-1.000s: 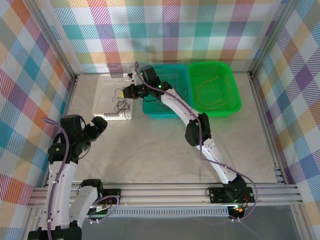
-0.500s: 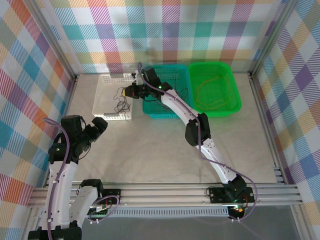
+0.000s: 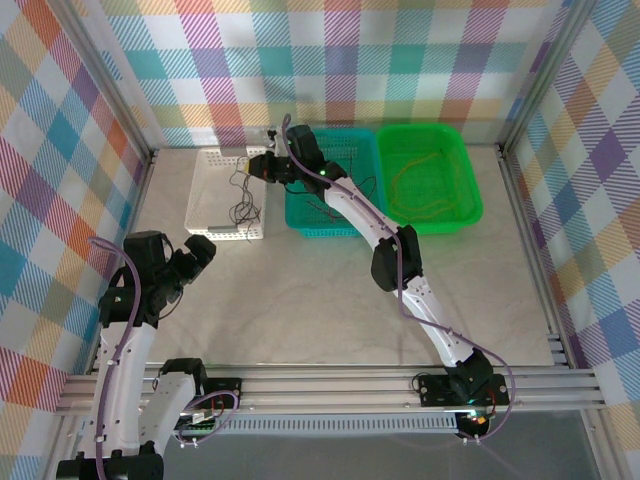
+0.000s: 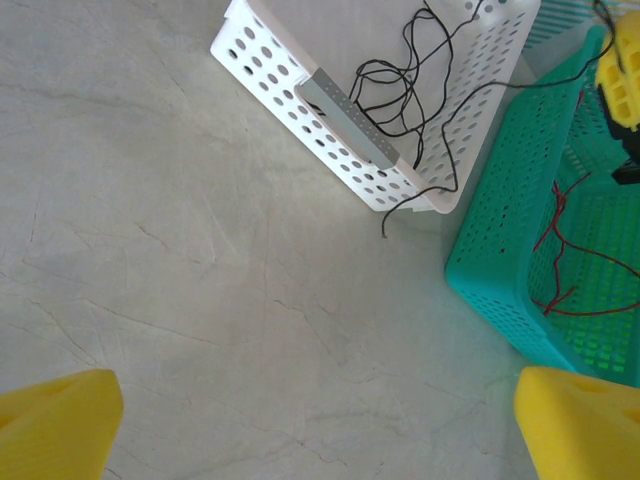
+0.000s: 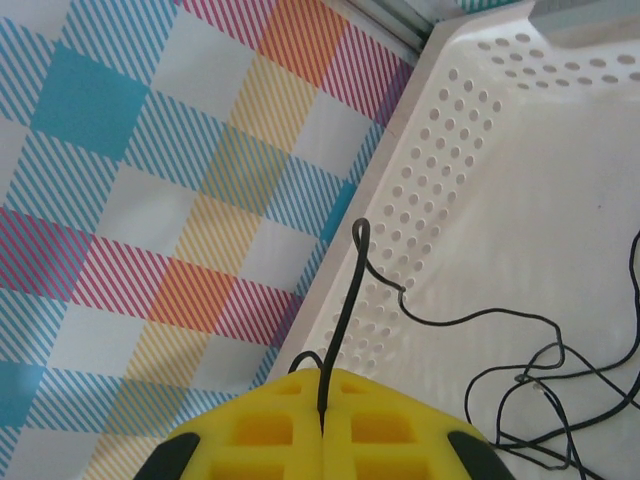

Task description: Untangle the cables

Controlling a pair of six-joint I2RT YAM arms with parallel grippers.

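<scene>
My right gripper (image 3: 262, 166) hangs over the far end of the white basket (image 3: 212, 180), shut on a thin black cable (image 3: 243, 195). In the right wrist view the yellow fingertips (image 5: 322, 400) pinch that black cable (image 5: 345, 290), which loops up and trails down into a tangle on the white basket's floor (image 5: 560, 230). The same black tangle (image 4: 400, 80) shows in the left wrist view, one end drooping over the basket's corner. Red cables (image 4: 560, 250) lie in the teal basket (image 4: 500, 240). Yellow-orange cables (image 3: 425, 185) lie in the green basket (image 3: 440, 225). My left gripper (image 3: 195, 250) is open over bare table.
The teal basket (image 3: 320, 228) stands between the white and green ones at the back of the table. Checked walls close in the left, back and right sides. An aluminium rail (image 3: 330, 385) runs along the near edge. The left gripper's wide-apart fingers (image 4: 50, 420) frame bare tabletop.
My right gripper has moved toward the back wall over the white basket, pulling the black cable up with it. The left arm has stayed still.
</scene>
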